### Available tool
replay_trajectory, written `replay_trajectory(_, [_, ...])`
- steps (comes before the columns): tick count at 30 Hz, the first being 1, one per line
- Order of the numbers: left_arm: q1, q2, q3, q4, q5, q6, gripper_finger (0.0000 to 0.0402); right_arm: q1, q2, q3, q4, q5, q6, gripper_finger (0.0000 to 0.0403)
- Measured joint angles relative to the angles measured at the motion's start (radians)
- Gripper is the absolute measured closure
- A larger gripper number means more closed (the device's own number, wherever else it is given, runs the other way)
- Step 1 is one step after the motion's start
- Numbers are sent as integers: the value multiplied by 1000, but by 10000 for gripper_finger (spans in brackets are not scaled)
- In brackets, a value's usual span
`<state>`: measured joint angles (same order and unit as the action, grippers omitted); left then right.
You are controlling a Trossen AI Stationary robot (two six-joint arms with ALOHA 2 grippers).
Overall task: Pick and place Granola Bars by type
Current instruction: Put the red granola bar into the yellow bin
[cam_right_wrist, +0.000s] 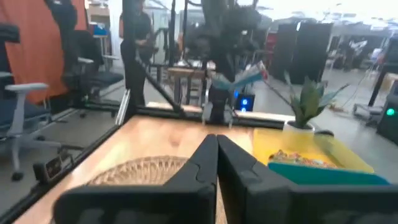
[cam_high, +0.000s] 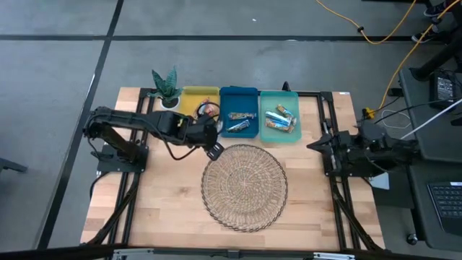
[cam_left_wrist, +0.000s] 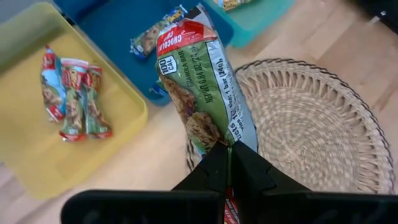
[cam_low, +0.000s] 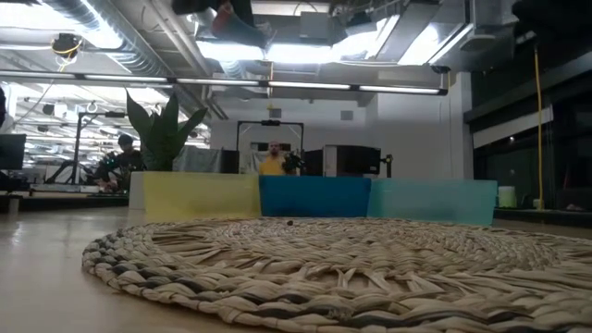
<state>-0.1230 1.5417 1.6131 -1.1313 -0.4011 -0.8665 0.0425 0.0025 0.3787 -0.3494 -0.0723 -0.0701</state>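
Holding one green bar point(cam_left_wrist: 205, 93) pinched tight, the left gripper point(cam_left_wrist: 229, 163) hangs between basket point(cam_high: 244, 186) and yellow tray point(cam_high: 189, 97). Other bars lie sorted in the trays, basket looks empty, so probably this is the last. Right gripper point(cam_right_wrist: 216, 163) waits closed, empty, at the table's right.

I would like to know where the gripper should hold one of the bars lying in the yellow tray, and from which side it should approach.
The three red-ended bars lie flat and close side by side on the yellow tray. I would come straight down from above and pinch a crimped end, because their long sides leave little gap for fingers. The left gripper is shut on the green bar, so that bar goes first.
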Motion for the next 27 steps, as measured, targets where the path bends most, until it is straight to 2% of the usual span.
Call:
replay_trajectory(6, [25, 0, 0, 0, 12, 22, 398, 0, 23, -41, 153, -16, -13, 396])
replay_trajectory(17, [61, 0, -1, -6, 24, 80, 398, -3, 1, -370, 650, -6, 109, 399])
replay_trajectory(23, [61, 0, -2, -12, 33, 99, 398, -5, 1, -372, 595, -14, 118, 398])
replay_trajectory(27, [80, 0, -3, -53, 21, 108, 398, -5, 2, -372, 471, -26, 125, 398])
